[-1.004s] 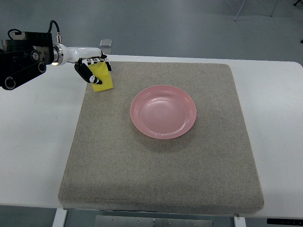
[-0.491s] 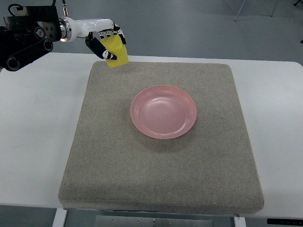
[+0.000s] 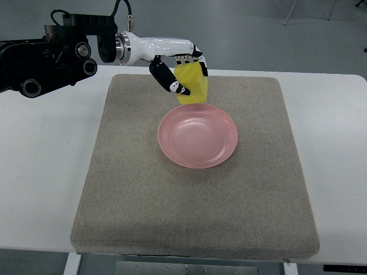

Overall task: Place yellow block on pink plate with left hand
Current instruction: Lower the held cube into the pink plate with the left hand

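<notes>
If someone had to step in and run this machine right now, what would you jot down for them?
Left hand: shut on the yellow block, held in the air at the far rim of the pink plate.
Right hand: not in view.
Pink plate: empty, sitting on the grey mat on the white table.
Done: block picked up and brought almost to the plate.
Left: move the block a little further over the plate's middle, lower it, open the fingers, pull the arm back.
</notes>
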Tool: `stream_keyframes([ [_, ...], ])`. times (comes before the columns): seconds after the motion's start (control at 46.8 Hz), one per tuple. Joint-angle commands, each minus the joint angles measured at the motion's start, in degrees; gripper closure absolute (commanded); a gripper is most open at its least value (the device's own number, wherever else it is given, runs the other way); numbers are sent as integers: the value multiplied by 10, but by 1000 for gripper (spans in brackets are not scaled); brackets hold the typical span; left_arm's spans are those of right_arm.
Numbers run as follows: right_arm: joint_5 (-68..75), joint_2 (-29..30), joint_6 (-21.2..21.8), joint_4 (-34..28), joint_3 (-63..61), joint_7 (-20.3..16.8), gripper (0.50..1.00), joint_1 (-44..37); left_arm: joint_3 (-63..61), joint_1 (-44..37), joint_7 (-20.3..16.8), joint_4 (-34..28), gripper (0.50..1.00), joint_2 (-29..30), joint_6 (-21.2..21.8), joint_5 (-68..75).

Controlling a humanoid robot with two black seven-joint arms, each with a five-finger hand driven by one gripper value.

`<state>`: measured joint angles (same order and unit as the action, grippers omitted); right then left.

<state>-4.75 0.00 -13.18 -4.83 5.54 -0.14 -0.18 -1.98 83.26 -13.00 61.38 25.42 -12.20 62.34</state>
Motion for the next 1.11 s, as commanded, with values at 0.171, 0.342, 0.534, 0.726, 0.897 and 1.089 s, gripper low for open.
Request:
stream_keyframes([
  [0.171,0,0,0,0,0,1,576,0,-5,-8,-1,-6,1000,-12,-19,1],
  [0.342,0,0,0,0,0,0,576,0,-13,-13,-3,-20,1000,-48,-24,1],
  [0.534,0,0,0,0,0,1,576,0,-47,-16,-3,-28,1000,-63,-23,7],
  [0.726,0,0,0,0,0,1,576,0,-56,-18,-2,-35,1000,-66,-20,16],
  [0.897,0,0,0,0,0,1,576,0,-56,-25,-2,-43,1000,-71,-19,46],
  [1.089,0,0,0,0,0,1,576,0,-55,-33,-3,-50,1000,-77,-16,94],
])
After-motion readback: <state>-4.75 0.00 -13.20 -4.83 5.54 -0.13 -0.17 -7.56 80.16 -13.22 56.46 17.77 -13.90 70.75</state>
